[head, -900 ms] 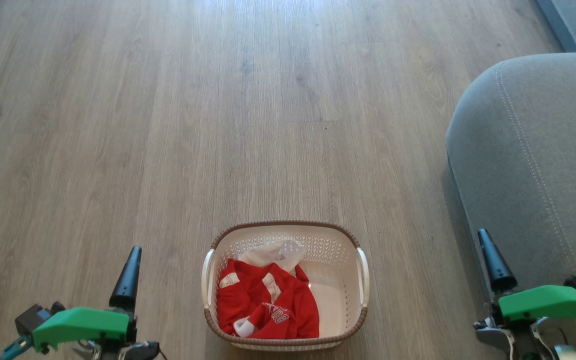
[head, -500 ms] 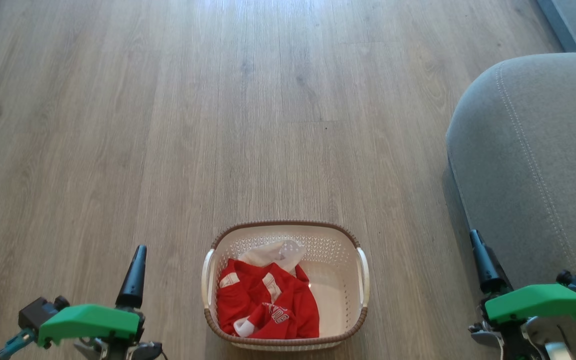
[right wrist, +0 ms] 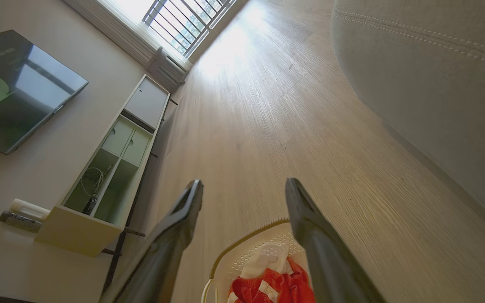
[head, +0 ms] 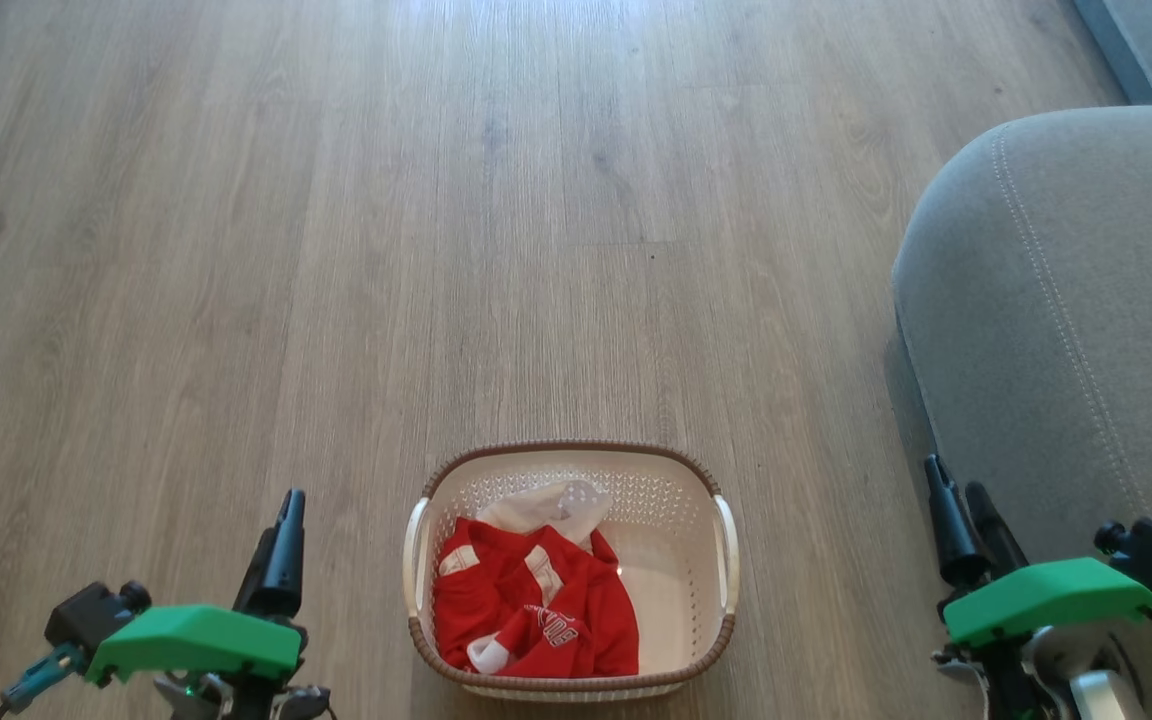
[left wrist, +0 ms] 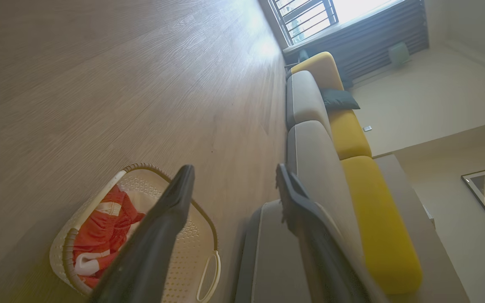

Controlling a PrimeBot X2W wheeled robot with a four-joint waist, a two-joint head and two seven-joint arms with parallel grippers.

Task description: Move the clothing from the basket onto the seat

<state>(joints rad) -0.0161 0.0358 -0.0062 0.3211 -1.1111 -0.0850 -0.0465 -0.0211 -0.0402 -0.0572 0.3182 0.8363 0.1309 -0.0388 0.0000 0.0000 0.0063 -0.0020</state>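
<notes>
pale wood-plank floor (head: 536, 200) across most of the head view, sun glare at the far end. barred window (left wrist: 310, 17) at the room's end in the left wrist view, with a row of grey and yellow cushions (left wrist: 354, 139) running toward it. dark screen (right wrist: 15, 88) on the opposite wall, with a low open shelf unit (right wrist: 112, 168) under it.

the seat (head: 1066, 300): large grey cushion with a rounded edge and a pale double stitch line, at the robot's right.

the basket (head: 576, 448): cream and perforated with a brown woven rim. stands upright on the floor before the robot, a strip of floor between it and the seat.

the clothing (head: 536, 610): red fabric with white trim and lettering, bunched in the basket's left half. the right part of the basket's bottom is bare. small white cloth piece (head: 551, 507) lies at the far edge of the red heap, touching it.

left gripper (left wrist: 234, 170): jaws wide apart, empty. head view puts it left of the basket, clear of the rim. in its wrist view the basket and clothing lie off to one finger's side, partly behind that finger, not between the jaws.

right gripper (right wrist: 244, 183): jaws wide apart, empty. head view puts it right of the basket, over the seat's near edge; contact with the cushion cannot be told. in its wrist view the basket's rim and the clothing show low in the gap between the fingers, untouched.
</notes>
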